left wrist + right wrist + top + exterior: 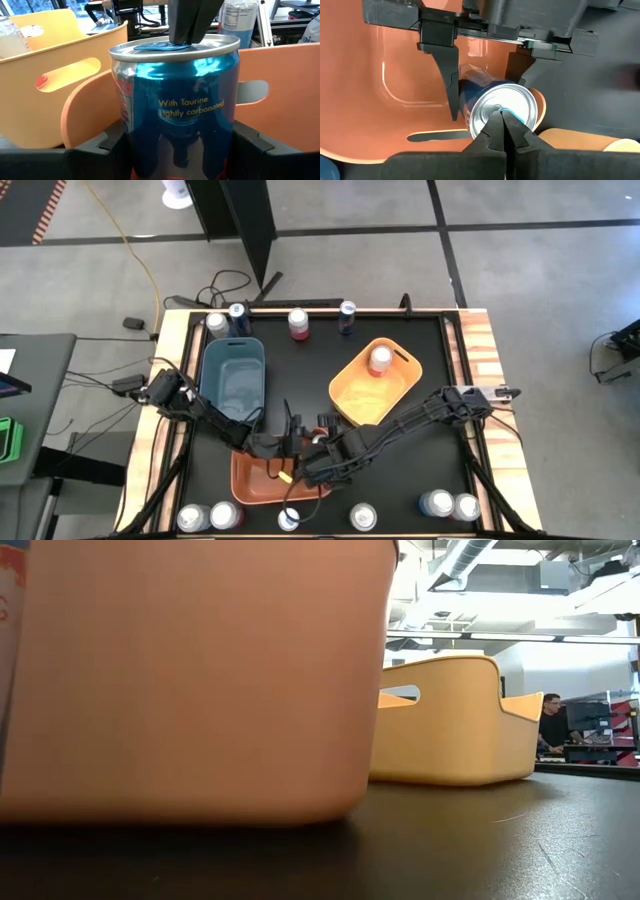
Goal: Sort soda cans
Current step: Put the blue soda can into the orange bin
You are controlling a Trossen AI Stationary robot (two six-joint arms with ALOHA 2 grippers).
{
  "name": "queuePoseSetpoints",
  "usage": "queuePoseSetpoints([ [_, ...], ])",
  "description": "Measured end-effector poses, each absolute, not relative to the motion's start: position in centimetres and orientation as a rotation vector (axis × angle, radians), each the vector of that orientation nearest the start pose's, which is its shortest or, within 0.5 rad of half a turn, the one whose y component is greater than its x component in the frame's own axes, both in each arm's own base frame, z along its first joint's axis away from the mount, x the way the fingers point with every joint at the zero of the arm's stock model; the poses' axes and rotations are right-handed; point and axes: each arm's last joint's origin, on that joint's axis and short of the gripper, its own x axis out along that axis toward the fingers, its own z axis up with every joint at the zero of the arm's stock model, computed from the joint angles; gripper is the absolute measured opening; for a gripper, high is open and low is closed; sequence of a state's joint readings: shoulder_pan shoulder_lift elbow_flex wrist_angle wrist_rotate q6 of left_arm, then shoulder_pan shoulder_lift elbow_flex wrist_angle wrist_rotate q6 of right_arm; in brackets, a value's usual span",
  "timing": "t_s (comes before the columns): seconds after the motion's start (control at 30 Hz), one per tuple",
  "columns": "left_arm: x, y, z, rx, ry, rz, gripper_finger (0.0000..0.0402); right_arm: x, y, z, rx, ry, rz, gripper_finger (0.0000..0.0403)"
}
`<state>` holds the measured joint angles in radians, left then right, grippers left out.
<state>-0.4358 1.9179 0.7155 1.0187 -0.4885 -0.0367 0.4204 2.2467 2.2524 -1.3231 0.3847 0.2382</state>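
High view: both arms meet over the orange bin [262,485] near the table's [400,480] front edge, left of centre. The left gripper [283,448] reaches in from the left edge, the right gripper [312,470] from the right. Other soda cans [298,325] stand along the back and front edges, and one sits in the yellow bin [345,395]; the blue bin [232,377] lies toward the back left.

Low view: only the orange bin's wall, the yellow bin [450,720] and a sliver of a can at the left edge show, with a person at a desk in the room behind.

Left wrist view: the left gripper [175,160] is clamped on an upright blue energy-drink can [175,105], a finger [90,157] on each side, the can's long axis vertical. The right gripper's tip touches its lid from above.

Right wrist view: the right gripper [502,131], fingers pressed together, rests on the blue can's [502,107] silver top, looking down its axis over the orange bin's floor [395,75]. The can sits directly under the right gripper, so the left arm has the hold.
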Motion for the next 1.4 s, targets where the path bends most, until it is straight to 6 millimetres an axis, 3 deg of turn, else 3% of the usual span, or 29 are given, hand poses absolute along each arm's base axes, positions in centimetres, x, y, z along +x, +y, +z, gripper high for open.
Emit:
queuePoseSetpoints([
  [0.23,31.9,-13.3,12.8,0.041,0.165,0.055,0.0257,42.0,17.3,27.9,-0.303,1.196,-0.115,0.0000],
  [0.73,32.0,-13.4,12.8,0.025,0.163,0.032,0.0269,42.1,17.3,28.0,-0.290,1.188,-0.104,0.0000],
  [1.13,32.0,-13.5,13.0,-0.008,0.145,0.004,0.0351,42.2,17.1,27.9,-0.276,1.192,-0.106,0.0000],
  [1.4,31.8,-13.5,14.3,-0.014,0.115,0.010,0.0359,42.2,17.1,27.9,-0.275,1.193,-0.107,0.0000],
])
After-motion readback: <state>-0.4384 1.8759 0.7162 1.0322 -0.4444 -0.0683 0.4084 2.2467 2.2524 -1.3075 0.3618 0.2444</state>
